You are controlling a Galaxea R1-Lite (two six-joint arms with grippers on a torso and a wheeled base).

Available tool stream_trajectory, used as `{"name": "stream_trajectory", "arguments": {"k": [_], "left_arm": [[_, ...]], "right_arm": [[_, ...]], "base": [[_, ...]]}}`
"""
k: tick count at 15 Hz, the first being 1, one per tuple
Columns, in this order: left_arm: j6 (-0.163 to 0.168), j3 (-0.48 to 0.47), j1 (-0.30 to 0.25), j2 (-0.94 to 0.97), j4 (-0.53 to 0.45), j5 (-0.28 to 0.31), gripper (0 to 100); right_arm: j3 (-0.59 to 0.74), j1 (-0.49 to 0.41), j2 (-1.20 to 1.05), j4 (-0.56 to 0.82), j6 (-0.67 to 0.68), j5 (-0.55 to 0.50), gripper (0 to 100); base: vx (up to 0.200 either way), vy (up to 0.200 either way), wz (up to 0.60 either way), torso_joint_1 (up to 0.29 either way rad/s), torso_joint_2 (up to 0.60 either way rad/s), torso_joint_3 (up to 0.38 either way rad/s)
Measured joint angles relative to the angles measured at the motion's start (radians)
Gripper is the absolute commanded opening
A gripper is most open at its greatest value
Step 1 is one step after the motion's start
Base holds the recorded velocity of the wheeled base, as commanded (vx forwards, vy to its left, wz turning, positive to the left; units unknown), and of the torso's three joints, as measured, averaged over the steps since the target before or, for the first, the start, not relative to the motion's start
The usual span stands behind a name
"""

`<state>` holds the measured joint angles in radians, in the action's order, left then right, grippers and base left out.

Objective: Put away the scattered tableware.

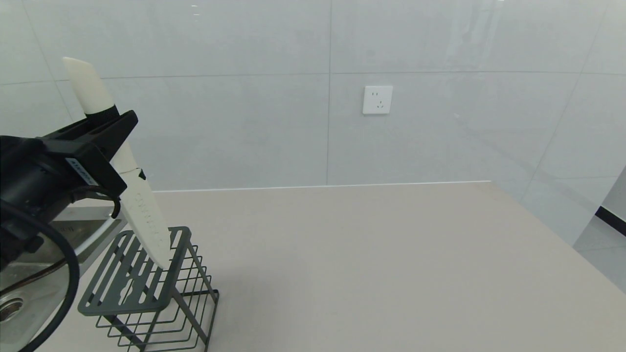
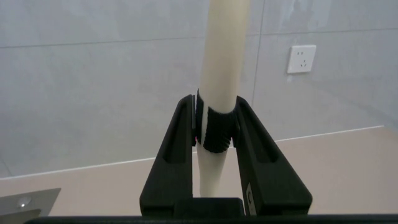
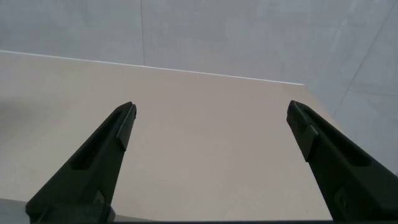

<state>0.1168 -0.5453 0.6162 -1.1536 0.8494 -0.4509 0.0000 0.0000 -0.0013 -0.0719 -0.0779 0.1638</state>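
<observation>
Your left gripper (image 1: 110, 128) is clamped tight on the knife (image 1: 142, 210). In the left wrist view the gripper (image 2: 214, 121) has both pads pinching the dark band of the pale handle, with no gap at all. The knife (image 2: 227, 50) hangs point down and tilted, handle leaning up and away towards the wall. Its white blade angles down to the dark wire rack (image 1: 132, 274) at the near left of the counter (image 1: 391, 264), just beside the sink (image 1: 29, 274).

The tip sits right at the rack's slotted top plate, close to its right-hand edge. Whether it is already in a slot or only resting on a bar, I cannot tell from here.

This looks like the insertion step, so take it gently. Bring the blade closer to upright first, because at this lean it is likely to scrape a bar or push the light rack sideways. Line the flat of the blade up with the run of the slots, then lower straight down. Only let go once the rack carries the weight.

Your right gripper (image 3: 211, 112) is spread wide with nothing in it, above bare counter, well apart from the rack. It is free to steady the rack if it slides.
</observation>
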Motion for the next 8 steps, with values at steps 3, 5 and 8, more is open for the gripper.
{"name": "stream_trajectory", "arguments": {"k": [3,5,8], "left_arm": [[0.0,0.009,-0.002,0.005,0.0,0.0,0],[0.0,0.012,-0.002,0.006,-0.001,-0.001,0],[-0.002,0.012,-0.003,0.005,-0.001,-0.002,0]], "right_arm": [[0.0,0.0,0.0,0.0,0.0,0.0,100],[0.0,0.0,0.0,0.0,0.0,0.0,100],[0.0,0.0,0.0,0.0,0.0,0.0,100]], "base": [[0.0,0.0,0.0,0.0,0.0,0.0],[0.0,0.0,0.0,0.0,0.0,0.0],[0.0,0.0,0.0,0.0,0.0,0.0]]}}
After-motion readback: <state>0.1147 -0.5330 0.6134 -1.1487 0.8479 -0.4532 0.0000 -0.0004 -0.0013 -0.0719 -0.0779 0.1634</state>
